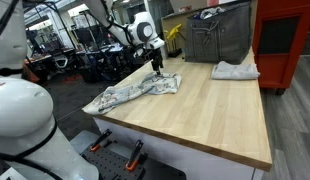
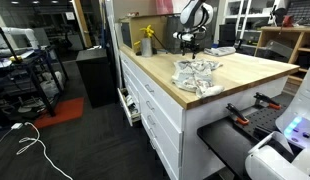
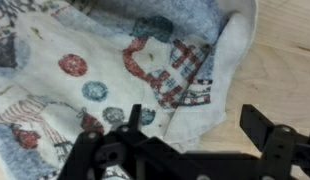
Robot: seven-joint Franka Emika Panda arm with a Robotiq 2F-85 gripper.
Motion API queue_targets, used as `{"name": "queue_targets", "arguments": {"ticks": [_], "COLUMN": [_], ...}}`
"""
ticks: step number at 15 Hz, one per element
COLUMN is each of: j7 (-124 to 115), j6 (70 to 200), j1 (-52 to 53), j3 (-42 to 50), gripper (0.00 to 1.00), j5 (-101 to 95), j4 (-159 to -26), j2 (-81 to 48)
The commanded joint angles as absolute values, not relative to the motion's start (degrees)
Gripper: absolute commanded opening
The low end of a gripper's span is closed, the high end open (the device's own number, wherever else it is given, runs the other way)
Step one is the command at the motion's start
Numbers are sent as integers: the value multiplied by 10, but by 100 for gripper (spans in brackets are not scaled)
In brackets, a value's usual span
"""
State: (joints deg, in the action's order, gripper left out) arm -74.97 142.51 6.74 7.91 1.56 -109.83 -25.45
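Observation:
A crumpled white cloth with red and blue prints lies on the wooden table; it also shows as the cloth and fills most of the wrist view as the cloth. My gripper hangs just above the cloth's far end, seen too as the gripper. In the wrist view the gripper stands open, its black fingers wide apart over the cloth's edge and bare wood, with nothing between them.
A second white cloth lies at the table's far right corner. A grey fabric bag stands on the table's back part, and a red cabinet stands behind the table. A grey vase of yellow flowers stands on the table's back edge. Drawers line the table's side.

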Motion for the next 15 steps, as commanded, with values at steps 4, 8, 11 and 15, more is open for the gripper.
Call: {"name": "queue_targets", "arguments": {"ticks": [4, 8, 11, 15], "j7": [-792, -806, -814, -816], "j6": [1376, 1357, 1360, 1365], "j1": [60, 59, 59, 58], "j3": [76, 77, 81, 86], "gripper": [100, 79, 58, 29], "j5": [27, 29, 26, 27], "j4": [-1016, -983, -970, -969], "j2": [-306, -338, -355, -360]}}
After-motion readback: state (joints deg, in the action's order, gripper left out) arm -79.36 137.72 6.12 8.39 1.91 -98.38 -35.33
